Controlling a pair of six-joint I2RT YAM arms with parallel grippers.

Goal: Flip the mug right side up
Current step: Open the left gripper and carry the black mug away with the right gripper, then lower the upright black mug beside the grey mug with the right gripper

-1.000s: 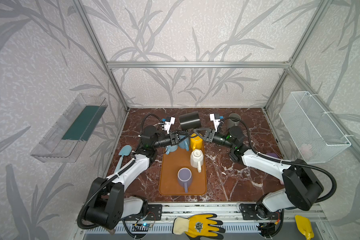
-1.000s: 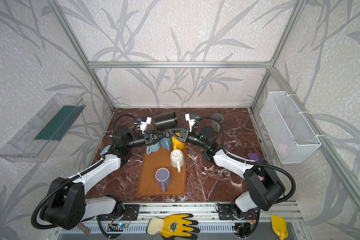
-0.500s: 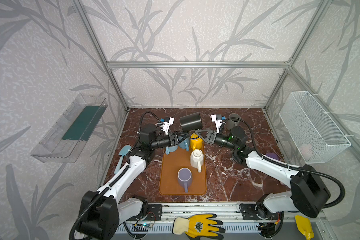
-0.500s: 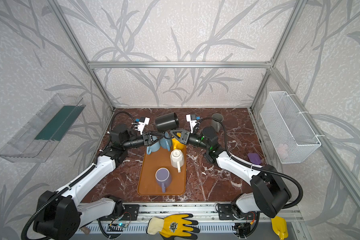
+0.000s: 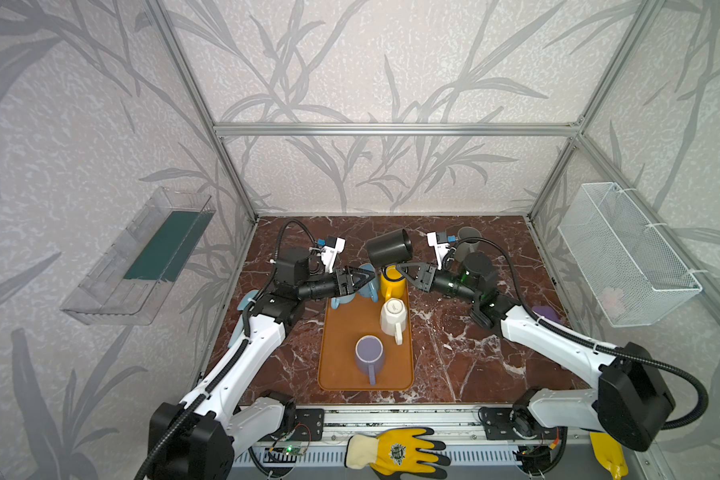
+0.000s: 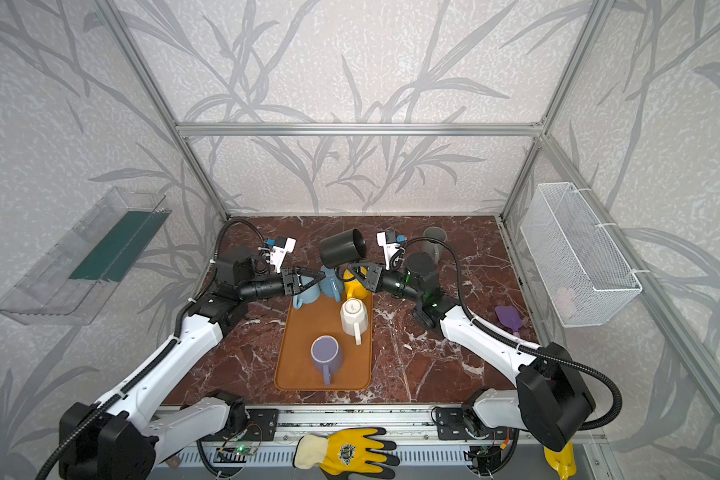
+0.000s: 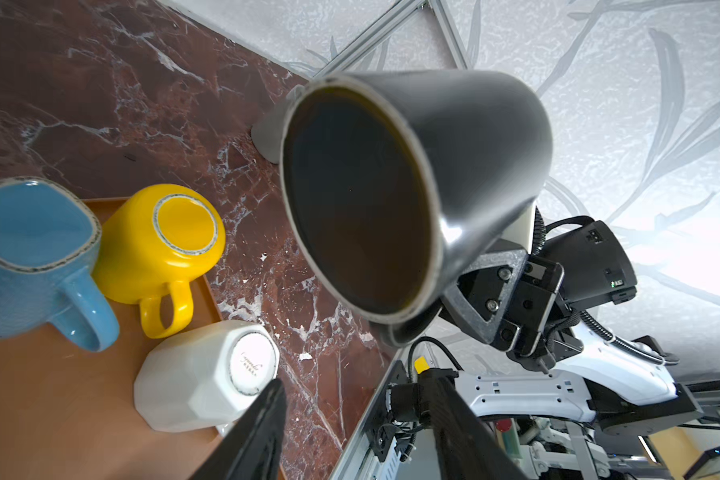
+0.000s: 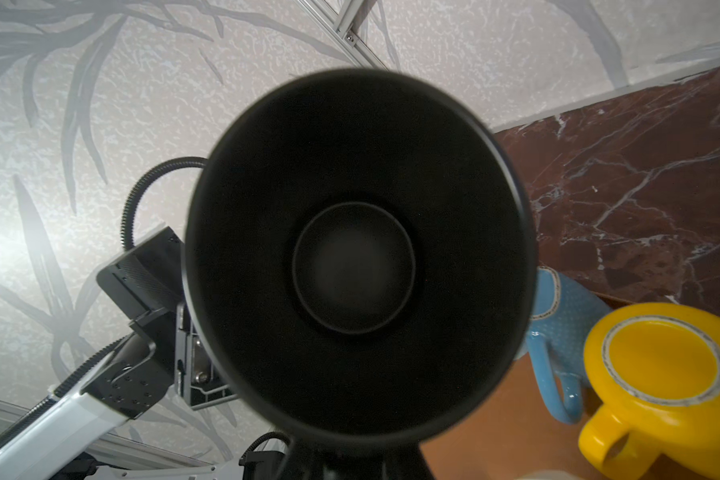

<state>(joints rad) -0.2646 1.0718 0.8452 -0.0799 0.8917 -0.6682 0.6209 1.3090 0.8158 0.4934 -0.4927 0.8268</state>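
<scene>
- While both arms have drawn back a little from the back wall over the past second, the black mug (image 5: 387, 248) has barely shifted in both top views. It hangs tilted in the air over the far end of the orange tray (image 5: 341, 370). The flip looks about half done, with the mug neither upright nor set down.
- In a top view the right gripper (image 5: 402, 266) is clamped on the mug's handle from below. The left gripper (image 6: 319, 276) hovers just under and beside the mug, with its jaws parted and empty.
- In the left wrist view the mug's base faces the camera. Its wall is glossy, dark and tapered, with a paler foot ring and a brownish underside. The left fingers (image 7: 262, 432) stand apart with nothing between them. On the smooth tray below, the yellow mug (image 7: 163, 241) and the faceted white mug (image 7: 200, 374) sit upside down with their foot rings showing. The blue mug (image 7: 30, 257) beside them has a squarish outline.
- In the right wrist view the mug fills the frame as a dull dark disc with a smaller circle inside, probably its inner bottom. The grip itself is cut off at the picture's edge. Behind it lies the red-brown, white-veined marble table (image 8: 641, 187).
</scene>
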